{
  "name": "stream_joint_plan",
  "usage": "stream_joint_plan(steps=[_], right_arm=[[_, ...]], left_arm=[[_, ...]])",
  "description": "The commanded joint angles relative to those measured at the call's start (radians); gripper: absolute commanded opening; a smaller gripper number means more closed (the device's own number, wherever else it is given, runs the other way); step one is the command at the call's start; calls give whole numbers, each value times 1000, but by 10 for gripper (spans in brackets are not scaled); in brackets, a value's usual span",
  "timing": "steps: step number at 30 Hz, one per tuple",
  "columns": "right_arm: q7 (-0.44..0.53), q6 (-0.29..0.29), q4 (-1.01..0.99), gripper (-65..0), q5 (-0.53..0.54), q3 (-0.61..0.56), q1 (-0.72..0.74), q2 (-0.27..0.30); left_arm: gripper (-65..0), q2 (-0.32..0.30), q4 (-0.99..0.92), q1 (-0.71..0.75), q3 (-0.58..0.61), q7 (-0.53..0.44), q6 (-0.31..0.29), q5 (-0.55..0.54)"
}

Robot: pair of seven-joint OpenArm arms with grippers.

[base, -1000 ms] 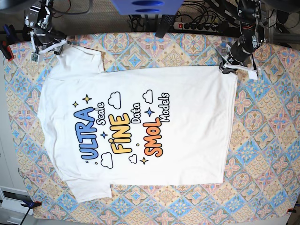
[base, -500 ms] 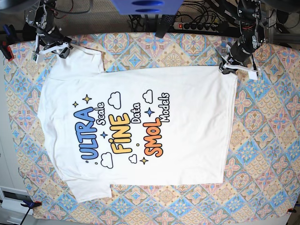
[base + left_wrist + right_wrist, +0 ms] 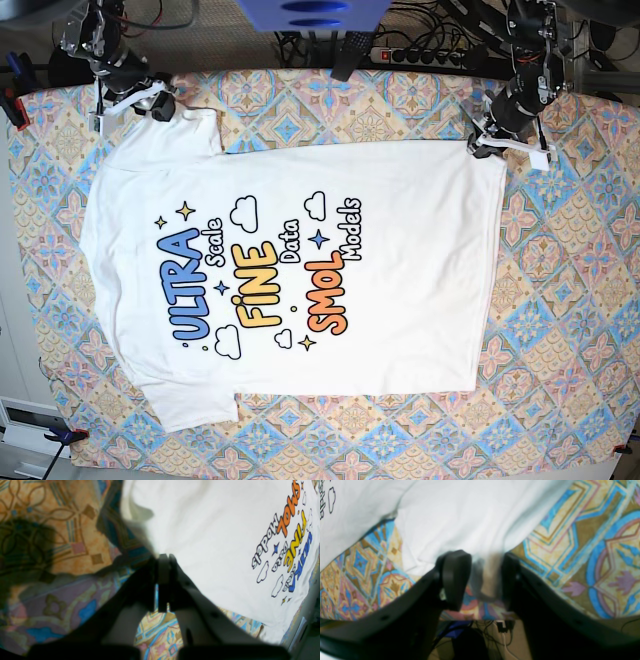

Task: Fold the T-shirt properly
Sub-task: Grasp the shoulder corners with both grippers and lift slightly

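In the base view we see the T-shirt spread flat, print side up, across the middle of the patterned tablecloth, its coloured lettering near the centre and its hem running down the 3 o'clock side. Our left gripper sits at the shirt's corner toward 1 o'clock, touching the cloth edge, while our right gripper is at the sleeve end toward 11 o'clock. A power strip lies beyond the table at 12 o'clock. In the left wrist view our left gripper has its jaws pressed together at the picture's centre, pinching the edge of the T-shirt; the white fabric fans out toward 1 and 3 o'clock, with the lettering upside down at 3 o'clock, and the tablecloth fills the 9 o'clock side. In the right wrist view our right gripper has its jaws standing apart with a blurred fold of the T-shirt between them; we cannot tell whether the pads press the cloth. The white sleeve reaches toward 12 o'clock, and the tablecloth shows at 3 and 8 o'clock.
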Motion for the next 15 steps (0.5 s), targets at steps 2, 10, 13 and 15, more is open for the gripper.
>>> stream_joint_plan(steps=[2, 10, 13, 15], right_arm=[[3, 28, 7, -467, 4, 8, -9, 10], [3, 69, 7, -650, 2, 20, -15, 13], [3, 71, 13, -649, 2, 77, -33, 13], [3, 71, 21, -649, 7, 101, -58, 13]], left_arm=[[-650, -9, 19, -3, -3, -6, -4, -5], [-650, -12, 19, 20, -3, -6, -4, -5], [-650, -14, 19, 37, -3, -6, -4, -5], [-650, -14, 19, 60, -3, -6, -4, -5]])
